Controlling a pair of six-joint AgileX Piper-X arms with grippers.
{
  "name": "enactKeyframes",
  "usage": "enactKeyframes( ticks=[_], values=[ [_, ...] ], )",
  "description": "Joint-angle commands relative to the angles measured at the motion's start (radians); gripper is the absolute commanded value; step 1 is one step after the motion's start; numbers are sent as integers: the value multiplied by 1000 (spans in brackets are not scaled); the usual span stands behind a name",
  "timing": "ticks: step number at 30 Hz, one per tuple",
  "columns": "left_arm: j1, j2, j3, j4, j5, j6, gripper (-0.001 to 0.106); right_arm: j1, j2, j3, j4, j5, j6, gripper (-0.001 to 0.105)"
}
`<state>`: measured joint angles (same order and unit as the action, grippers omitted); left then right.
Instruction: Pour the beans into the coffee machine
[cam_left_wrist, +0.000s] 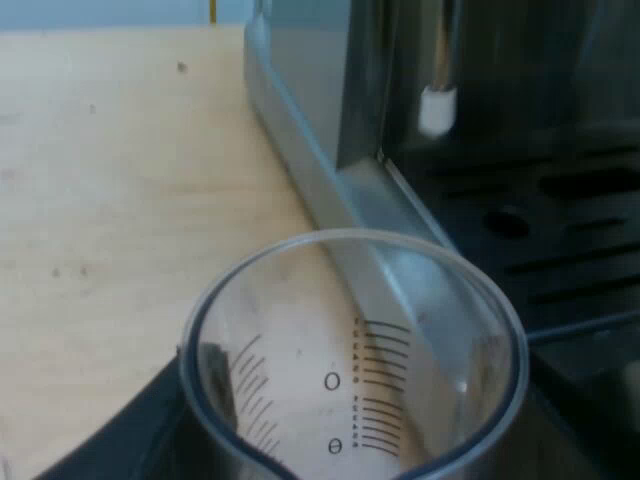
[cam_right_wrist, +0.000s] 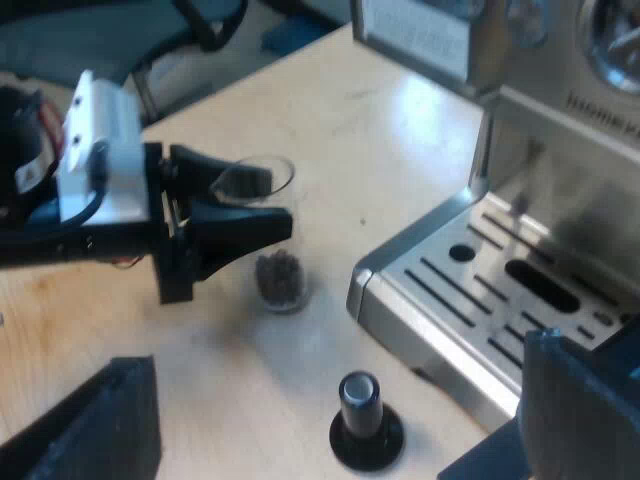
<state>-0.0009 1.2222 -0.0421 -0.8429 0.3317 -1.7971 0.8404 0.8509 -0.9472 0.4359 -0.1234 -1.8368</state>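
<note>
Left gripper (cam_right_wrist: 277, 201) was clamped on the measuring glass (cam_left_wrist: 350, 370) near the espresso machine (cam_right_wrist: 500, 275), right gripper (cam_right_wrist: 338, 352) spread wide; it probably needed a slow, level lift.

both views look down on measuring glass (cam_left_wrist: 385, 405) and espresso machine (cam_right_wrist: 470, 300), left closer

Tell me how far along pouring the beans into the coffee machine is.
Done: the left tool grips the clear measuring glass, dark beans inside. In hand: the glass sits low beside the drip tray of the silver espresso machine. Left: raising it and pouring; no beans look poured yet.
</note>
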Motion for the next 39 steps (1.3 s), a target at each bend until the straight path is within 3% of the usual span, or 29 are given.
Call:
enactKeyframes(
  ticks=[1, 5, 9, 16, 20, 27, 33, 39],
  values=[
    [-1, -88, 1, 81, 11, -3, 28, 2, -37, -5, -14, 16, 1, 78],
    [-1, -206, 1, 202, -3, -1, 28, 2, -70, -5, -12, 38, 1, 78],
    [-1, -338, 1, 333, -29, 10, 28, 2, -127, -5, -5, 129, 1, 78],
    [-1, -541, -97, 722, -83, 105, 28, 2, -188, -5, 18, 178, 1, 78],
    [-1, -591, -139, 821, -83, 105, 28, 2, -202, -5, 18, 217, 1, 78],
    [-1, -692, -288, 1089, -100, 105, 28, 2, -223, -5, 18, 255, 1, 78],
    [-1, -708, -411, 1265, -120, 105, 28, 2, -240, -5, 16, 300, 1, 78],
    [-1, -708, -503, 1333, -120, 105, 28, 2, -246, -21, 0, 367, -30, 78]
  ],
)
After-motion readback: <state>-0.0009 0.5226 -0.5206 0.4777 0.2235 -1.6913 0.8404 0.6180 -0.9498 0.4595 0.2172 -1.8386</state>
